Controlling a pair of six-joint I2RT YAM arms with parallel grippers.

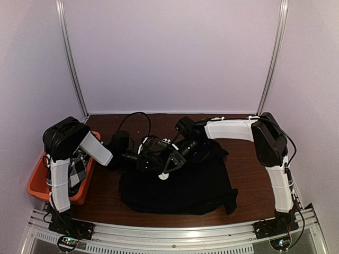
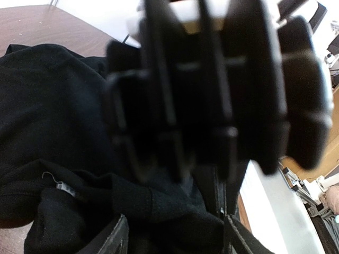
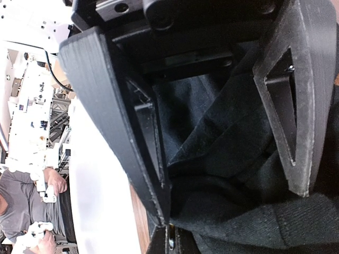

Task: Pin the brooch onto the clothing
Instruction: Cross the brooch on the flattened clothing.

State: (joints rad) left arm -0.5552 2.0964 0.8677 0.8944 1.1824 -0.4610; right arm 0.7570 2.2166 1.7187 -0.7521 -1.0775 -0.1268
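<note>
The clothing [image 1: 180, 190], a black T-shirt, lies bunched in the middle of the table, and both grippers meet over its far edge. My left gripper [image 2: 175, 235] is open, its fingers [image 2: 114, 238] standing apart over a thick fold of the shirt [image 2: 159, 203]. My right gripper [image 3: 170, 242] is shut. A small shiny metal piece of the brooch [image 3: 171, 238] shows between its fingertips, just above the cloth [image 3: 238, 211]. The left gripper's wide-apart fingers [image 3: 132, 132] loom in the right wrist view. Seen from above, a small white disc [image 1: 163, 177] shows at the grippers' lower edge.
An orange bin [image 1: 36, 185] stands at the table's left edge under the left arm, holding a black-and-white checked cloth [image 1: 78, 170]. Black cables [image 1: 132, 117] loop behind the grippers. Bare brown tabletop [image 1: 254, 164] shows right of the shirt.
</note>
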